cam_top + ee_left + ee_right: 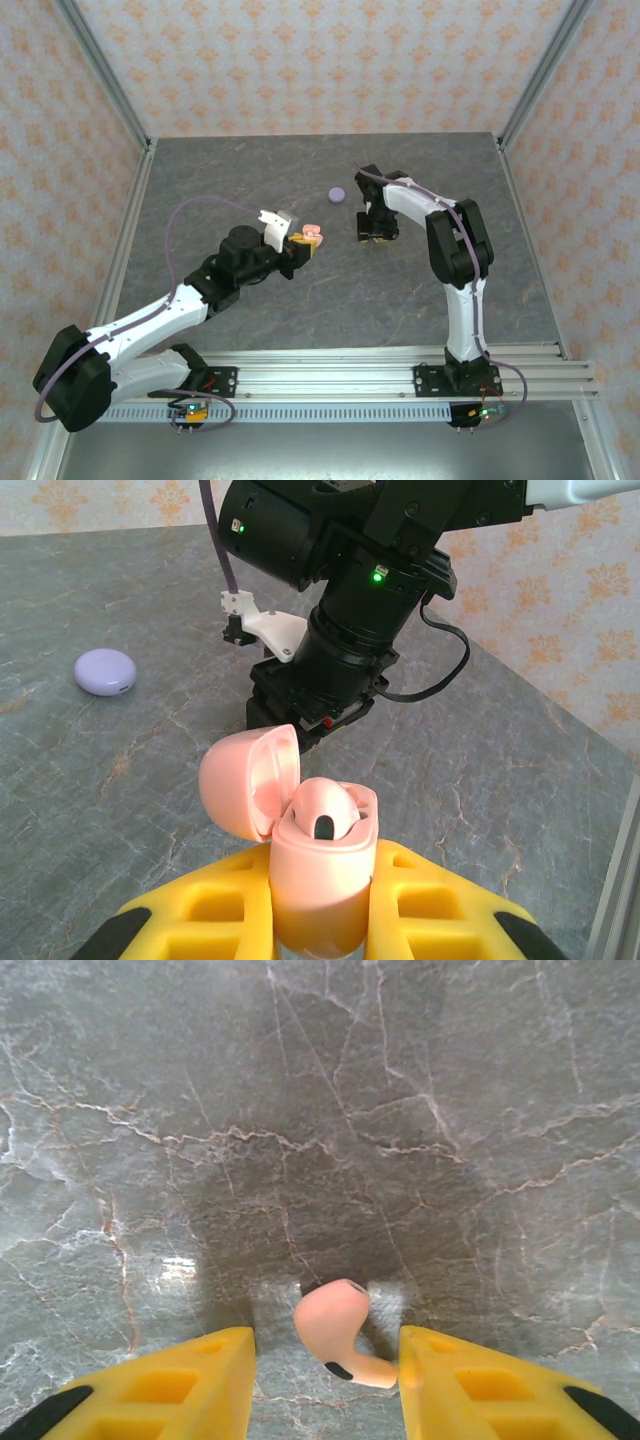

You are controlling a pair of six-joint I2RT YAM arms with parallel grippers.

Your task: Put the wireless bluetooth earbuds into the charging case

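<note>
Our left pincer (pixel 322 858) was clamped on the pink charging case (pixel 318 895), its lid tipped open toward 10 o'clock, with one earbud (pixel 322 805) seated inside. The loose peach earbud (pixel 335 1325) lay on the bench (pixel 300 1110) between the fingers of our right pincer (pixel 325 1348), which stood apart. Its stem pointed toward 4 o'clock, right by the finger there. We judged it feather-light, hard, glossy and apt to squirt free, so we would pinch the bulbous head gently across its broad sides.
</note>
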